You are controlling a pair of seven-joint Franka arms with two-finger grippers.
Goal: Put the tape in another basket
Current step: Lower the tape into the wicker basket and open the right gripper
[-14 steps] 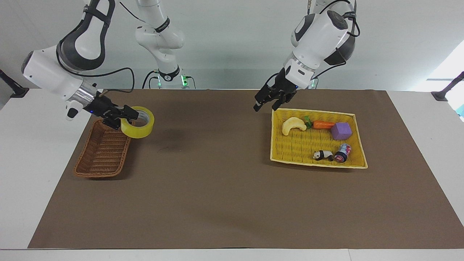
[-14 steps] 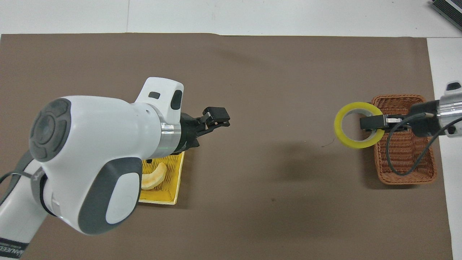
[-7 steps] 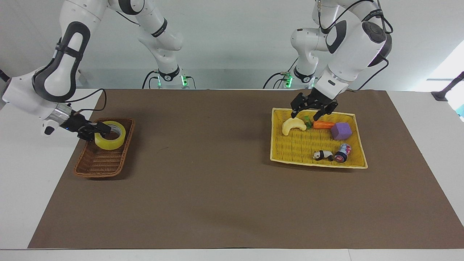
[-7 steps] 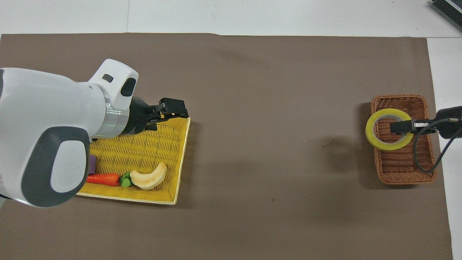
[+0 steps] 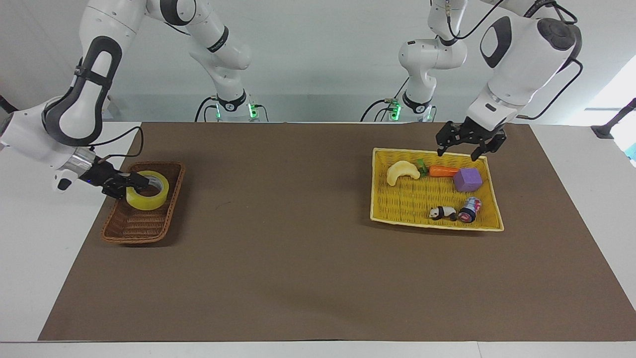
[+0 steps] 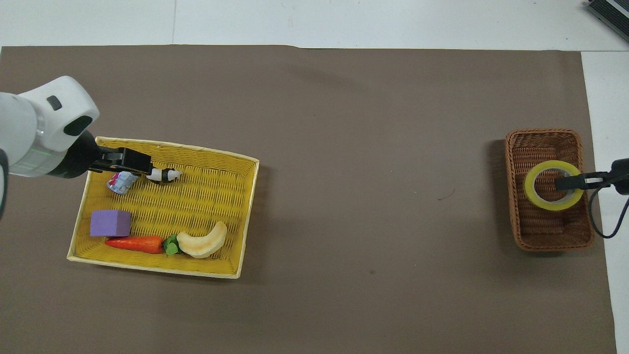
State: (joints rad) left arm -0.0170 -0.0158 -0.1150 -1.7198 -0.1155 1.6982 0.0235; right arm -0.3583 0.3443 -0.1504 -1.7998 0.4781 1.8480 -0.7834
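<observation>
No text, label, brand, number or sign can be read here. The small can with a red, white and blue printed wrapper [image 5: 470,208], lying in the flat bright yellow woven tray [image 5: 397,219] at about five o'clock within it in the facing view, bears a printed design, but its markings are too small to make out.
</observation>
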